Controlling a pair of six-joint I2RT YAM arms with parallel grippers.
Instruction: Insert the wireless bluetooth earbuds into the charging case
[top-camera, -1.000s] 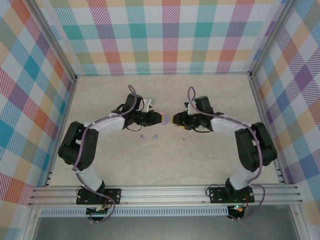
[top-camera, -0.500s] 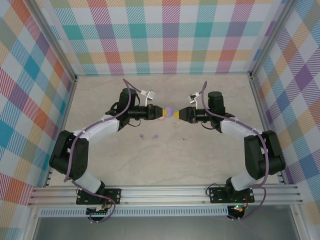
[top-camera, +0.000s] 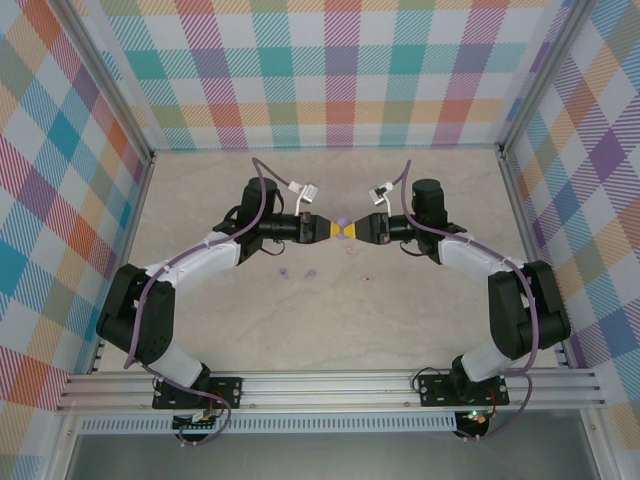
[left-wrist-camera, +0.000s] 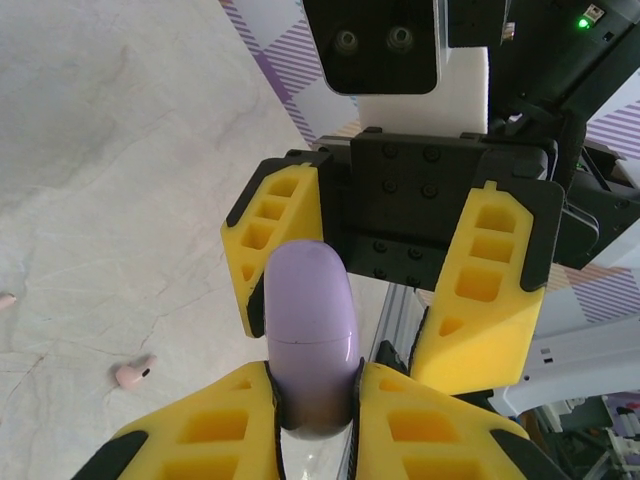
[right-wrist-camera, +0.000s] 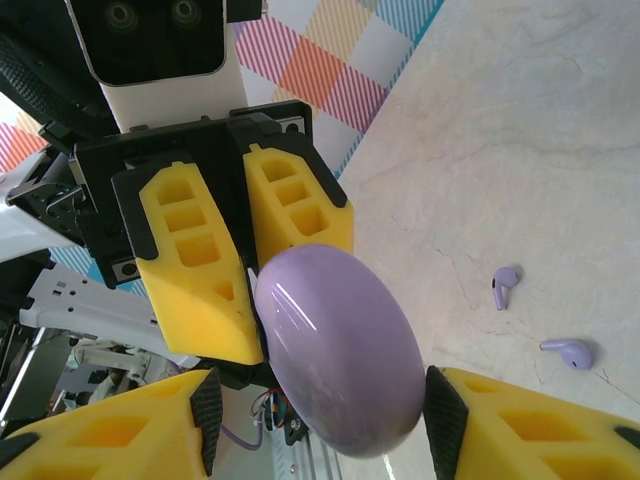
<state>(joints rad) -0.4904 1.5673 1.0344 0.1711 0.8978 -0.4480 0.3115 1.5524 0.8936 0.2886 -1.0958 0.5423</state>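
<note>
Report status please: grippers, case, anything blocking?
Left gripper shut on purple case. Right gripper open around it. Two purple earbuds loose on table. No obstruction seen.

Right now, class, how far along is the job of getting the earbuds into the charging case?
Done: the purple case is up off the table, pinched in the left gripper. In hand: the open right gripper straddles the case, seemingly to take or open it; it looks shut. Left: seating the buds. Two purple earbuds and a pink earbud lie loose on the table.
</note>
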